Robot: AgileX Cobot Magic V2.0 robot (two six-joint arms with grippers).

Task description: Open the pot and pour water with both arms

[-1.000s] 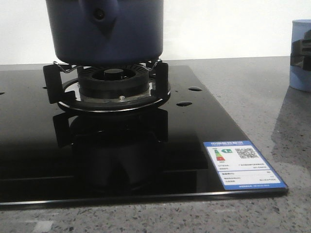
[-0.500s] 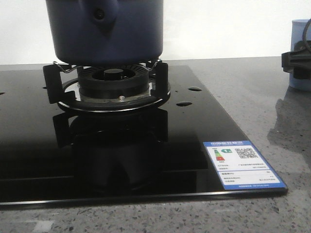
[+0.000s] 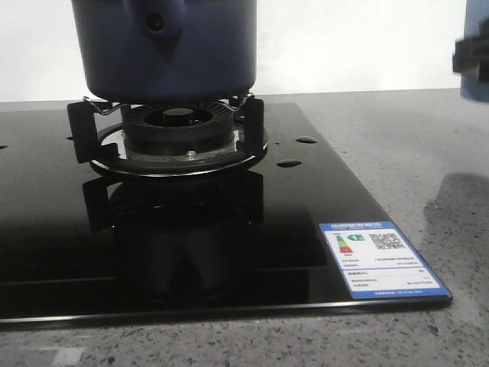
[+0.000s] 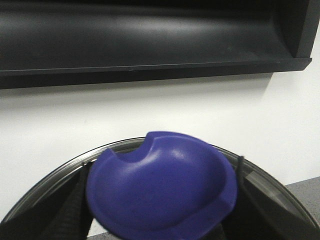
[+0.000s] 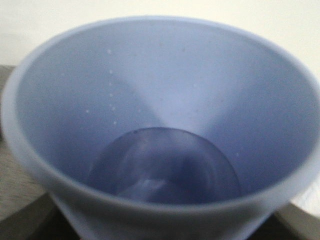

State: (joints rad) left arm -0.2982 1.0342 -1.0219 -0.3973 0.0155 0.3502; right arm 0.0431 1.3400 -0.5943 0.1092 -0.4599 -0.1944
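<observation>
The dark navy-blue pot [image 3: 168, 53] stands on the burner [image 3: 177, 126], its handle lug [image 3: 157, 23] facing me; its top is cut off by the frame. My left gripper [image 4: 160, 212] is shut on the blue knob [image 4: 160, 185] of a glass lid [image 4: 60, 170], with a dark finger [image 4: 70, 205] on each side. White wall shows through the glass. My right gripper [image 3: 474, 57] is shut on a pale-blue cup [image 3: 475, 88] and holds it up at the far right. The cup [image 5: 150, 100] holds a little water [image 5: 160, 165].
A black glass stove top [image 3: 229, 252] with a blue and white label [image 3: 382, 258] lies on a grey speckled counter [image 3: 428, 153]. A dark range hood [image 4: 150, 40] hangs on the white wall above the lid.
My right gripper has risen with the pale-blue cup, off the counter and higher at the right edge. The pot has not moved.
</observation>
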